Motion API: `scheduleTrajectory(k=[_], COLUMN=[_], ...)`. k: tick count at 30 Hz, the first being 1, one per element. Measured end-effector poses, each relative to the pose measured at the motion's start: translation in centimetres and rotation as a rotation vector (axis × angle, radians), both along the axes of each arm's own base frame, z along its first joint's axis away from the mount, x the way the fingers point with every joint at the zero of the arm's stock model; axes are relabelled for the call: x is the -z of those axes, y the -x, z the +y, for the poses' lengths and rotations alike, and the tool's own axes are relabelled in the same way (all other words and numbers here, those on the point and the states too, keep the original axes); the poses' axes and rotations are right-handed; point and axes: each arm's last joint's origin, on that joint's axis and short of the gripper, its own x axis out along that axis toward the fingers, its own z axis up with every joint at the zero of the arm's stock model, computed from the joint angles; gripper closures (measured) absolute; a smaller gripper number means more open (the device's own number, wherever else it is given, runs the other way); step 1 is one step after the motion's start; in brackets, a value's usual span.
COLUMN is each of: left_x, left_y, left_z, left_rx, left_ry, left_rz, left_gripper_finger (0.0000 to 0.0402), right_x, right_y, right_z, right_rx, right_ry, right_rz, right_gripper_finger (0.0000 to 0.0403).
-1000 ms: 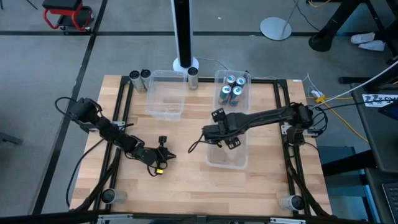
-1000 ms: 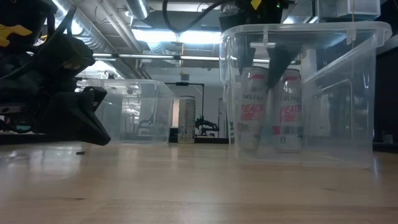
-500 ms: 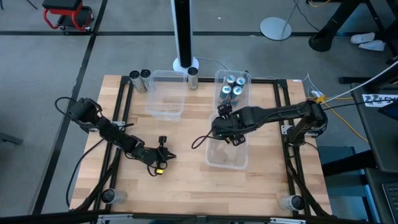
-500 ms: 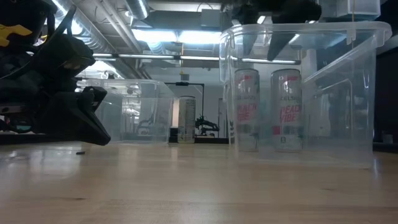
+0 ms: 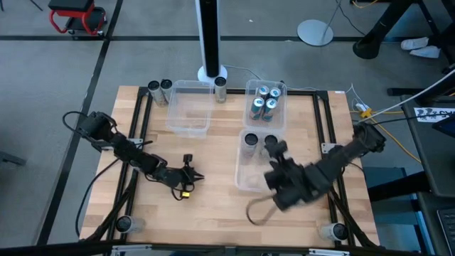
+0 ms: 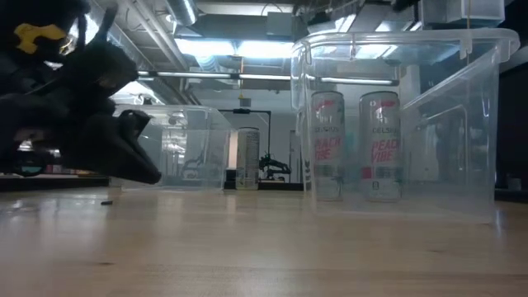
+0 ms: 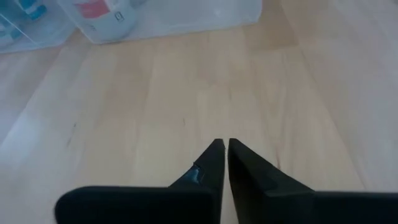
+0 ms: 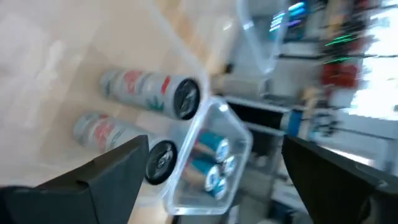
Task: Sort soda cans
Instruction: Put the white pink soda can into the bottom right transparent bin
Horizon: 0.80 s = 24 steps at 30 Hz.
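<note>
Right gripper (image 5: pixel 279 188) sits over the near end of the clear bin (image 5: pixel 250 181), fingers spread wide and empty — two peach cans (image 5: pixel 260 141) stand upright in the bin's far end, beyond its fingers. Left gripper (image 5: pixel 193 176) hangs low over the bench (image 5: pixel 213 206), fingers pinched together on nothing. My worry (just a guess): the right arm clips the bin wall reaching for those far-edge cans (image 5: pixel 159 85).

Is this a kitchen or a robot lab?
Probably a robot lab or workshop: a wooden table with two dark robot arms, bare ceiling pipes and strip lights overhead, and cables across the grey floor.
</note>
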Motion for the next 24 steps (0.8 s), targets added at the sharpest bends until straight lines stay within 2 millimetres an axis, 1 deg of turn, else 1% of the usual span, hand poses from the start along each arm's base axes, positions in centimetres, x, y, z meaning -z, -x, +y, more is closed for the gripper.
scheduleTrajectory(k=[2,5,7,10,13,16,18,21,24], left_x=[-0.4,-1.4,-2.7,-5.1,-8.8,-13.2,-16.4,-20.7,-24.0], left_y=[-0.5,-1.3,-2.0,-2.5,-2.7,-2.3,-1.4,0.5,2.9], left_z=[0.0,0.1,0.1,0.4,0.8,1.2,1.7,2.5,3.4], left_rx=[-0.009,-0.022,-0.014,0.008,0.018,0.006,-0.026,-0.101,-0.209], left_ry=[-0.008,-0.011,-0.004,0.005,0.001,-0.024,-0.017,0.015,0.09], left_rz=[0.019,0.062,0.095,0.184,0.259,0.333,0.374,0.414,0.444], left_gripper_finger=[0.0365,0.0315,0.0274,0.0215,0.0169,0.014,0.0129,0.0126,0.0129], right_x=[0.2,1.7,2.9,4.8,6.2,6.6,6.5,6.4,6.4], right_y=[0.9,2.0,2.5,2.8,2.9,2.8,2.7,2.2,1.6], right_z=[1.5,2.9,3.3,3.2,2.9,2.4,2.4,2.1,1.6], right_rx=[-0.031,-0.062,-0.061,-0.046,-0.046,-0.041,-0.042,-0.029,-0.008], right_ry=[0.034,0.105,0.136,0.164,0.234,0.31,0.337,0.369,0.384], right_rz=[-0.059,-0.128,-0.16,-0.192,-0.228,-0.285,-0.319,-0.365,-0.376], right_gripper_finger=[0.0038,0.0038,0.0038,0.0038,0.0038,0.0038,0.0038,0.0038,0.0038])
